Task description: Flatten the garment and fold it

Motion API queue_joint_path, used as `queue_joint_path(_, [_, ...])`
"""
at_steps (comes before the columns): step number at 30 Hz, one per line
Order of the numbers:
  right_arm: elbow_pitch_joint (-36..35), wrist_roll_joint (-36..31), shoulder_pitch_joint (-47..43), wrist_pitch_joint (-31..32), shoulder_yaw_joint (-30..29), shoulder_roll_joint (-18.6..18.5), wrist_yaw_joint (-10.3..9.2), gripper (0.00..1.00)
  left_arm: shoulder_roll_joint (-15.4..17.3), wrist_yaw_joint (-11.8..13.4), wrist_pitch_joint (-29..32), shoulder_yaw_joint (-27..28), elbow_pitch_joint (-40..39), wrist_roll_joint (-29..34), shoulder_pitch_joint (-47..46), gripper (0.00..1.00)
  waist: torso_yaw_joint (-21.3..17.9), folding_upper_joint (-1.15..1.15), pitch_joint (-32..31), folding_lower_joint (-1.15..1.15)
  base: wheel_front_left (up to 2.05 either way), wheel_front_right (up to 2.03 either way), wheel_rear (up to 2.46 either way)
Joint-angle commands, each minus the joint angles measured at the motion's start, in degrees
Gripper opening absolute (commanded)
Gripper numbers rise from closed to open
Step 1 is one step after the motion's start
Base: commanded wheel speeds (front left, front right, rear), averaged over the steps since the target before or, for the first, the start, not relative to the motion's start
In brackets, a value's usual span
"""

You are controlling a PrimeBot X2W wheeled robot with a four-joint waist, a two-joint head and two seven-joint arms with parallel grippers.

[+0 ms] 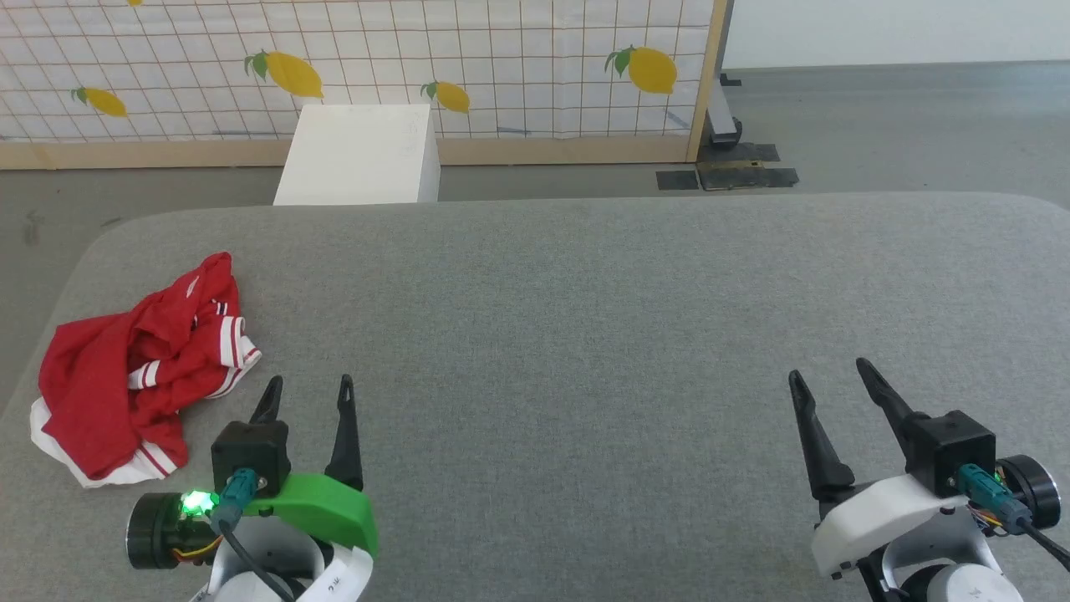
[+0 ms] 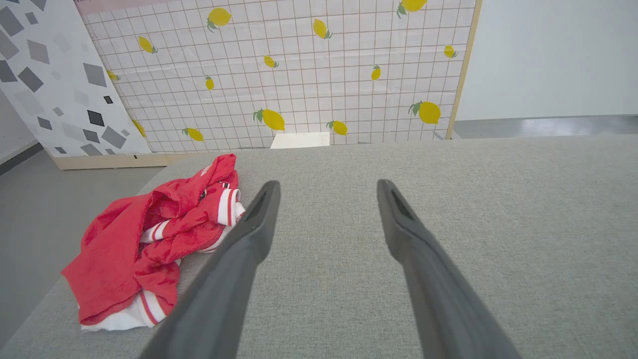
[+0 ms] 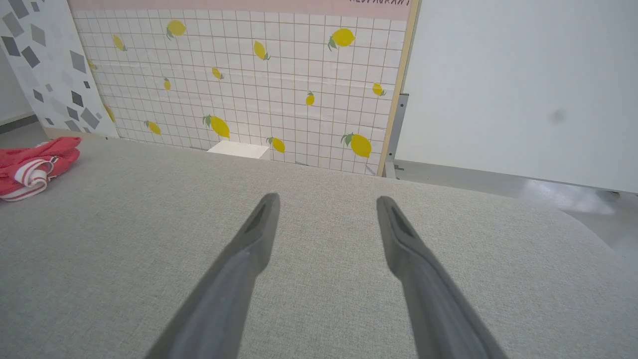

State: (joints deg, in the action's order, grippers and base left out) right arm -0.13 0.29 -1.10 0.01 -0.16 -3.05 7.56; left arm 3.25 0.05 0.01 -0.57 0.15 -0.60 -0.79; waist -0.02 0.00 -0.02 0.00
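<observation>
The garment (image 1: 138, 368) is a red jersey with white and red-striped trim, crumpled in a heap near the left edge of the grey padded table (image 1: 585, 318). In the left wrist view the garment (image 2: 144, 239) lies just left of my fingers. My left gripper (image 1: 309, 393) stands open at the lower left, a short way right of the heap and not touching it. My right gripper (image 1: 827, 372) is open at the lower right over bare table, far from the garment (image 3: 30, 167). Nothing sits between either pair of fingers.
A white box (image 1: 359, 155) stands on the floor just beyond the table's far edge. Behind it runs a lemon-patterned tiled panel (image 1: 468, 67). Grey floor (image 1: 878, 125) lies to the far right, and the table's left edge passes close by the heap.
</observation>
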Motion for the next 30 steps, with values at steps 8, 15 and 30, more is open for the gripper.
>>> queue_joint_path(8, [-0.16, 0.17, 0.28, -0.24, 0.20, -0.37, -0.01, 1.00, 0.27, -0.34, 0.49, -0.11, 0.01, -0.37, 0.29, 1.00, -0.02, 0.00, 0.02, 0.00, 0.00, 0.00, 0.00])
queue_joint_path(15, [-0.26, 0.30, 0.41, -0.70, 0.43, -0.69, -0.02, 1.00, 0.42, -0.37, 0.64, -0.24, -0.02, -0.54, 0.34, 1.00, 0.00, 0.00, 0.02, 0.00, 0.00, 0.00, 0.00])
queue_joint_path(30, [-0.41, 0.99, 0.79, -0.81, 0.13, -0.59, -0.03, 1.00, 1.02, -0.69, 1.57, -0.97, -0.02, -1.07, 0.54, 1.00, -0.03, 0.00, 0.15, 0.00, 0.00, 0.00, 0.00])
